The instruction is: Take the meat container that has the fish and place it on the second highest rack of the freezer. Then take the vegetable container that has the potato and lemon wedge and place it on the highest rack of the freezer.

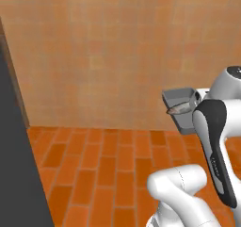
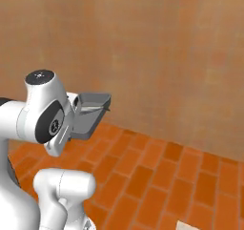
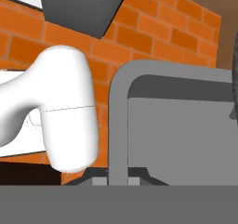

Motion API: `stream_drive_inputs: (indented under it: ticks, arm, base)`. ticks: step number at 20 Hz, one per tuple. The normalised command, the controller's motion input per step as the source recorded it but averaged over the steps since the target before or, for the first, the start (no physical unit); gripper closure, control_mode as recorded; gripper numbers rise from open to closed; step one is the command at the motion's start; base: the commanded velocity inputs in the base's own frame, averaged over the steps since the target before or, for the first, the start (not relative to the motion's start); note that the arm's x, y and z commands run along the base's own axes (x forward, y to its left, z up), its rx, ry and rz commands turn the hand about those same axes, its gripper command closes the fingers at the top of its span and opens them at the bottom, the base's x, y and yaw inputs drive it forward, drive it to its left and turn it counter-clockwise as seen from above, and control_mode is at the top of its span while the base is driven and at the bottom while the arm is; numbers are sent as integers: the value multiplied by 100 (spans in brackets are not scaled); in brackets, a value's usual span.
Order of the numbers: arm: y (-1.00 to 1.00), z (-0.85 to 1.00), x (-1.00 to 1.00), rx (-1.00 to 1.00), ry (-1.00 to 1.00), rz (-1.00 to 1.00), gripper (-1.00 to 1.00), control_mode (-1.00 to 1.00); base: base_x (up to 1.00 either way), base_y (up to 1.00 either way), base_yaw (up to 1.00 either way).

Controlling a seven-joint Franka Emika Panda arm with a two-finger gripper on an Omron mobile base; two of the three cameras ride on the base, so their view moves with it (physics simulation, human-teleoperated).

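The grey meat container (image 1: 178, 97) hangs in the air, tilted, well above the brick floor, and my gripper (image 1: 199, 98) is shut on its rim. The slim silvery-brown fish (image 1: 179, 110) lies in it, its end poking over the edge. From the right base view the meat container (image 2: 89, 118) sticks out from the hand (image 2: 71, 104) toward the wall. In the hand view the container's (image 3: 186, 139) rounded grey rim runs up from between my fingertips. The freezer's dark side shows at the left edge, and the vegetable container is out of view.
A tan wall (image 1: 103, 56) stands ahead over an orange brick floor (image 1: 103, 165). A tall dark panel (image 1: 19, 150) rises along the left edge. A small pale object (image 2: 188, 225) lies on the floor at the lower right.
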Motion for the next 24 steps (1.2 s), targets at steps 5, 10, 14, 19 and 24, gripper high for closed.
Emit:
stream_drive_inputs:
  ticks: [5,10,14,19,24]
  arm:
    - [0,0,0,0,0,0,100,100]
    - [0,0,0,0,0,0,100,100]
    - [0,0,0,0,0,0,100,100]
    - [0,0,0,0,0,0,100,100]
    - [0,0,0,0,0,0,100,100]
  base:
    - [45,-23,83]
    - [23,-10,97]
    - [30,-7,97]
    - [30,-18,93]
    - [31,-24,90]
